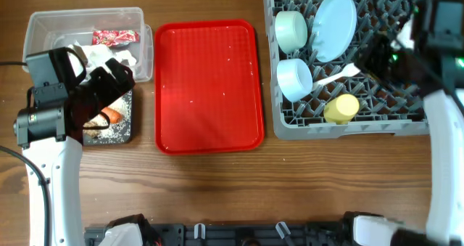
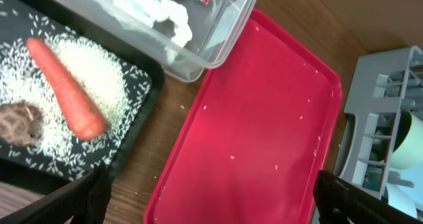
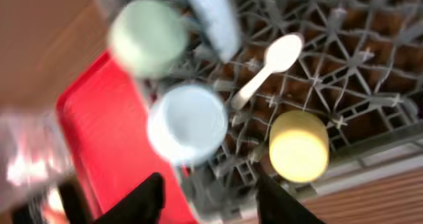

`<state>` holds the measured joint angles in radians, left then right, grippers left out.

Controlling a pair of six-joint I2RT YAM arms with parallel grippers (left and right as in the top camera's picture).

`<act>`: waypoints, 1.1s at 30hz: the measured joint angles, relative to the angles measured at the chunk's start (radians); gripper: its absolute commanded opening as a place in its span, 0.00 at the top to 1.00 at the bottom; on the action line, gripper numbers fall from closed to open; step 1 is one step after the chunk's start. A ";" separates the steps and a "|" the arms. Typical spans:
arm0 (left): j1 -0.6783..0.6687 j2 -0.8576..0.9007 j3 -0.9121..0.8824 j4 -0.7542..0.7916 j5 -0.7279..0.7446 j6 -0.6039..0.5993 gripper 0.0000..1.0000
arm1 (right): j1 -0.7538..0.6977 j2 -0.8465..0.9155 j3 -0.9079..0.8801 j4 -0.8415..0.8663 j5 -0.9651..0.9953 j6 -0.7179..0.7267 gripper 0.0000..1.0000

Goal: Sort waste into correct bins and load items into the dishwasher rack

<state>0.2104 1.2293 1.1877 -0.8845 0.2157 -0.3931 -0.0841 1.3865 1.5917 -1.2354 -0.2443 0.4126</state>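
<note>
The grey dishwasher rack (image 1: 406, 126) at the right holds the pale blue plate (image 1: 335, 25), two small bowls (image 1: 291, 30) (image 1: 294, 79), the white spoon (image 1: 335, 76) and the yellow cup (image 1: 341, 108). The clear tub (image 1: 43, 25) at the left holds the red wrapper (image 1: 114, 36) and white tissue (image 1: 98, 55). The black tray (image 1: 125, 133) holds the carrot (image 2: 66, 88), rice (image 2: 99, 69) and a brown lump (image 2: 20, 121). My left gripper (image 2: 211, 197) is open and empty, to the left of the red tray. My right gripper (image 3: 208, 197) is open and empty above the rack's middle.
The flat red serving tray (image 1: 209, 86) lies in the middle with a few rice grains on it. It also shows in the left wrist view (image 2: 258, 131) and the right wrist view (image 3: 99, 138). Bare wooden table lies in front.
</note>
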 measured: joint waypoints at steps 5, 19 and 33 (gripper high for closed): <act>0.000 0.000 0.000 0.002 0.000 0.000 0.00 | 0.000 -0.315 0.000 -0.164 -0.071 -0.269 0.00; 0.000 0.000 0.000 0.002 0.000 0.000 0.00 | 0.000 -0.391 0.000 -0.166 -0.074 -0.473 0.00; 0.000 -0.001 0.001 0.001 0.004 0.000 0.00 | 0.130 -0.992 -1.139 1.075 -0.071 -0.515 0.00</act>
<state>0.2104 1.2282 1.1889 -0.8833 0.2195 -0.3931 0.0460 0.3943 0.4526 -0.1608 -0.3149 -0.1024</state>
